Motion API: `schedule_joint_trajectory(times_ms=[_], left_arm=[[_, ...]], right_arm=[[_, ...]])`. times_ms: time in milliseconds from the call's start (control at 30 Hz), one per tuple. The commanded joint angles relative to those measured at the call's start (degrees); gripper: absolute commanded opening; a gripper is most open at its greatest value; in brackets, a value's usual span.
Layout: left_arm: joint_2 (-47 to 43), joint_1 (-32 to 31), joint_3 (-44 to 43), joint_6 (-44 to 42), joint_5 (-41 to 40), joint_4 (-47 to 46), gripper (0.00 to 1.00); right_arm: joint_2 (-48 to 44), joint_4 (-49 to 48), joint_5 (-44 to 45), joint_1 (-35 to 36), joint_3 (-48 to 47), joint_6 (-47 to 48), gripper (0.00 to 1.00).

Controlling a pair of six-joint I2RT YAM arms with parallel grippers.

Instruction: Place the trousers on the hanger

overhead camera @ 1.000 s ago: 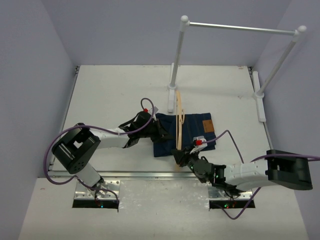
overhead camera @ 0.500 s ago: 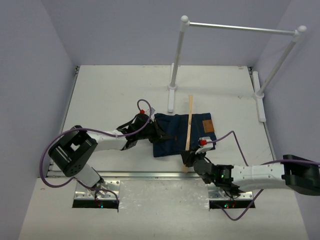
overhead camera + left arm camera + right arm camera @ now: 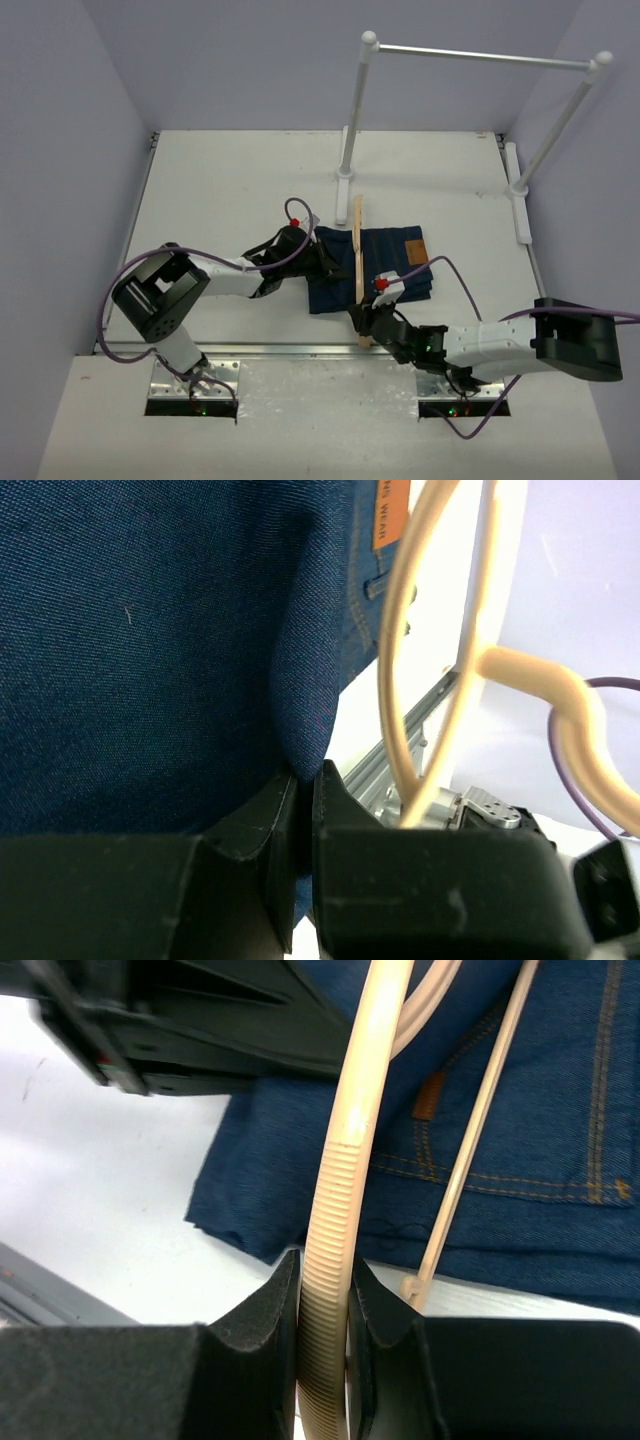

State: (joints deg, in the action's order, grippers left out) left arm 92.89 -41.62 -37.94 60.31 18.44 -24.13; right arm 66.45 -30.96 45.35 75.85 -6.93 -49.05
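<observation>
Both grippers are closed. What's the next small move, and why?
Probably the left gripper lets go of its pinched fold of the dark navy denim jeans, so it can take a new hold while the right gripper stays shut on the light tan wooden hanger held over them.

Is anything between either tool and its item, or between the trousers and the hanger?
Nothing visible. The left tool is shut on a fold of the trousers, and the right tool is shut on the hanger. The hanger crosses over the trousers with nothing between them.
</observation>
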Motion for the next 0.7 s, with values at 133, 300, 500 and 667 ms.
schedule_joint_trajectory(times_ms=[133,300,500,667], left_arm=[[1.04,-0.92,-2.57,0.22,3.67,-5.63,0.00],[-2.07,-0.66,-2.75,-1.86,0.12,-2.60,0.00],[-3.97,1.75,-2.66,-3.98,-4.26,-1.03,0.00],[-2.34,3.46,-3.05,-4.61,-3.79,-4.59,0.00]], right_arm=[[2.53,-11.12,-12.74,-5.89,-2.93,6.31,0.00],[4.72,-11.33,-16.84,-6.42,-4.48,5.65,0.00],[3.32,-9.47,-19.33,-6.41,-2.88,0.78,0.00],[1.87,-4.62,-21.52,-6.40,-4.37,-0.36,0.00]])
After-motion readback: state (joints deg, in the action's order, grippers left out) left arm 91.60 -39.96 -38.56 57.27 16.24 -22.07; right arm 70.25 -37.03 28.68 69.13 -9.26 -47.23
